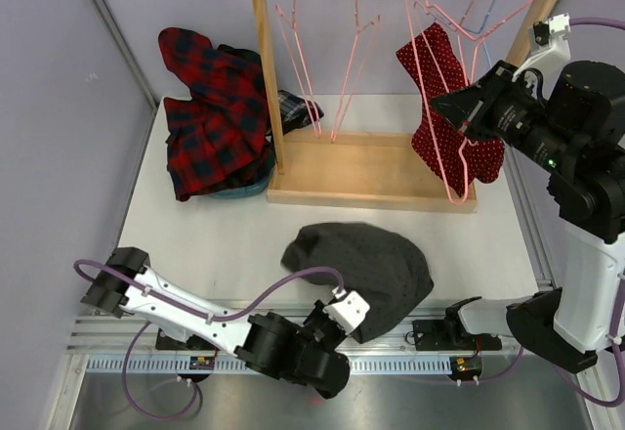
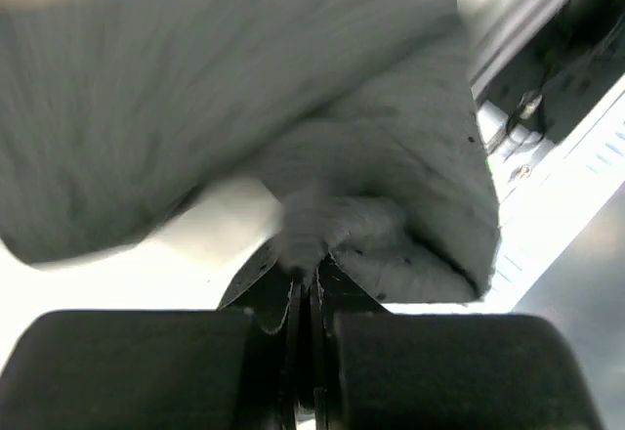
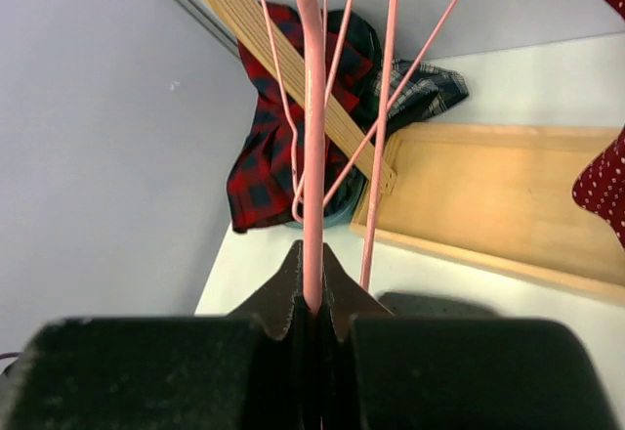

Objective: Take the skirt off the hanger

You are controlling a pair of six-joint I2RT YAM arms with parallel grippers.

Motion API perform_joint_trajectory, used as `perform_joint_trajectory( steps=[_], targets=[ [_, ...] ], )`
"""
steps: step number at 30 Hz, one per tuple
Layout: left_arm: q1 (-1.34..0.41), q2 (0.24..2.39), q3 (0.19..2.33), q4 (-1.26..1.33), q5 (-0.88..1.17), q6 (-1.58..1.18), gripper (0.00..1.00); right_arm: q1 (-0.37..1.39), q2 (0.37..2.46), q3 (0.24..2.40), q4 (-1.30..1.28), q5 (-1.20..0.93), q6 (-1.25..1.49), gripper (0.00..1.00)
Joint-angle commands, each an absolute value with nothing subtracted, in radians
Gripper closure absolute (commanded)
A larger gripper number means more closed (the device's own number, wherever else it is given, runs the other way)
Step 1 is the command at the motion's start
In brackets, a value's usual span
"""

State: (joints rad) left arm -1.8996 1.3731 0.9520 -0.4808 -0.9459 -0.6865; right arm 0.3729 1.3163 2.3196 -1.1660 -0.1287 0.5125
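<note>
Pink wire hanger (image 3: 312,107) sits clamped in the right claw (image 3: 311,293), the red dotted cloth hanging behind it on the rack (image 1: 371,171); left claw (image 2: 305,288) pinches the grey cloth (image 1: 371,259), seemingly thinly, so tug slowly

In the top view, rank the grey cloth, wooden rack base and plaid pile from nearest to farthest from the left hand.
1. grey cloth, pinched in the left hand.
2. wooden rack base, centre.
3. plaid pile, far left corner.
</note>
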Motion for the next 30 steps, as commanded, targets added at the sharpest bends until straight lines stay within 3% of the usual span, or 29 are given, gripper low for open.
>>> perform_joint_trajectory(
  steps=[1,2,7,14,17,21,24,25,26,30],
  targets=[
    [-1.947,1.287,1.165,-0.889,-1.202,-0.977,1.00,0.373,1.391,2.324,-1.023,-0.118,0.486,1.00],
    [-1.966,1.260,1.195,-1.031,-1.222,-1.042,1.00,0.374,1.431,2.342,-1.028,-0.121,0.485,1.00],
    [-1.976,1.183,1.308,-1.242,-1.279,-1.081,1.00,0.373,1.476,2.442,-1.080,-0.114,0.485,1.00],
    [-1.977,1.097,1.295,-1.399,-1.298,-1.178,1.00,0.373,1.197,2.035,-0.992,-0.083,0.512,1.00],
    [-1.973,1.071,1.330,-1.543,-1.356,-1.271,1.00,0.373,1.210,2.019,-0.991,-0.078,0.499,1.00],
    [-1.884,1.005,1.426,-1.523,-1.452,-1.068,1.00,0.373,1.320,2.129,-0.986,-0.074,0.453,1.00],
    [-1.748,0.895,1.453,-1.225,-1.470,-0.575,1.00,0.373,1.461,2.307,-1.005,-0.074,0.427,1.00],
    [-1.706,0.850,1.430,-0.844,-1.438,-0.364,1.00,0.373,1.500,2.356,-1.021,-0.074,0.422,1.00],
    [-1.637,0.750,1.384,-0.628,-1.387,0.066,1.00,0.374,1.579,2.452,-1.029,-0.074,0.416,1.00],
    [-1.618,0.733,1.377,-0.297,-1.348,0.427,1.00,0.371,1.755,2.615,-1.055,-0.074,0.399,1.00]
  ],
)
